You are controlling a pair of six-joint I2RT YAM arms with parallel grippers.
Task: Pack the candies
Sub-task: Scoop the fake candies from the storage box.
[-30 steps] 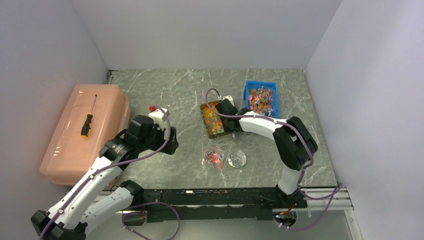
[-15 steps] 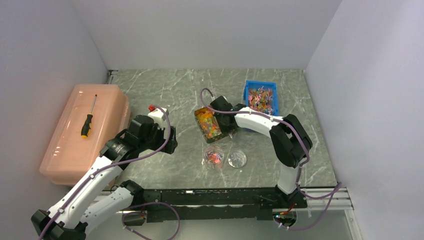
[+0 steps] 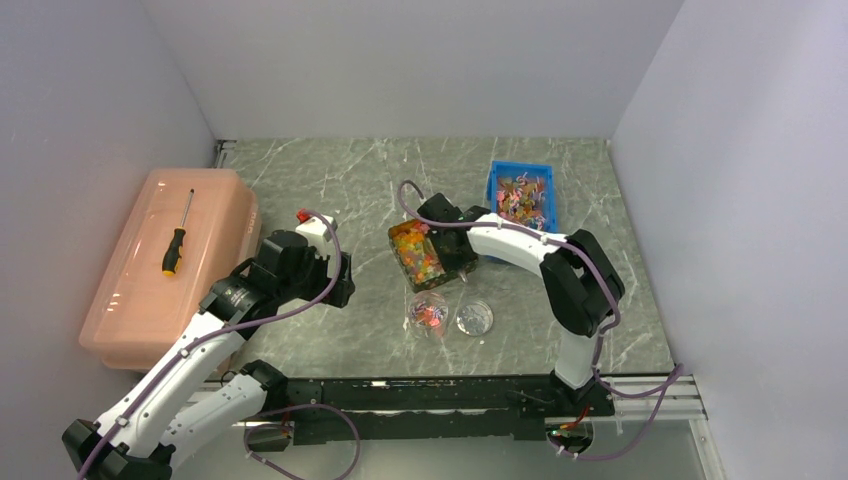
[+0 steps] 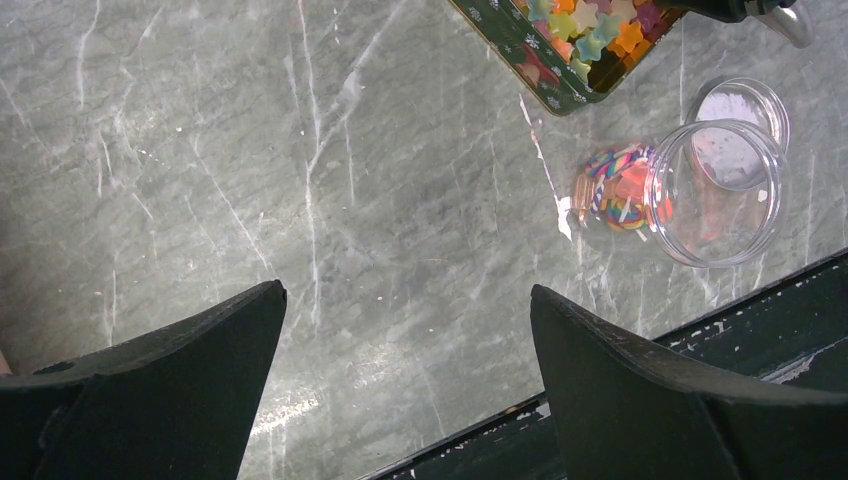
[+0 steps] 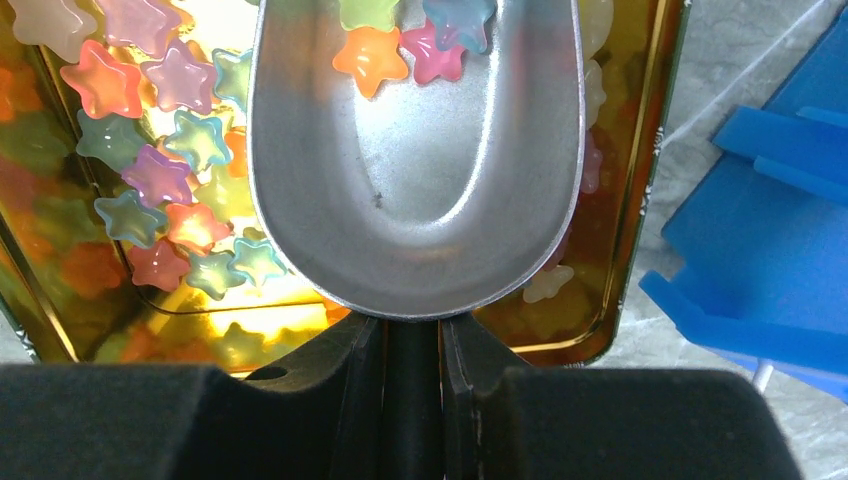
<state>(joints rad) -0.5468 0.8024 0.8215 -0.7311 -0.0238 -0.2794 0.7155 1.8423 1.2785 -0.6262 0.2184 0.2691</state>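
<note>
Top view high, near edge, facing down. Wrist views close, downward; all share candies.

I see the candies as small translucent stars in orange, pink, green, purple and blue, piled loose in a gold-lined tin. Four of them lie at the far end of the metal scoop.

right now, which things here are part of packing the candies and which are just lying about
In the job: candies, tin, metal scoop, clear jar, jar lid, blue bin of mixed candies.
Lying about, it seems: pink box, screwdriver on it.
</note>
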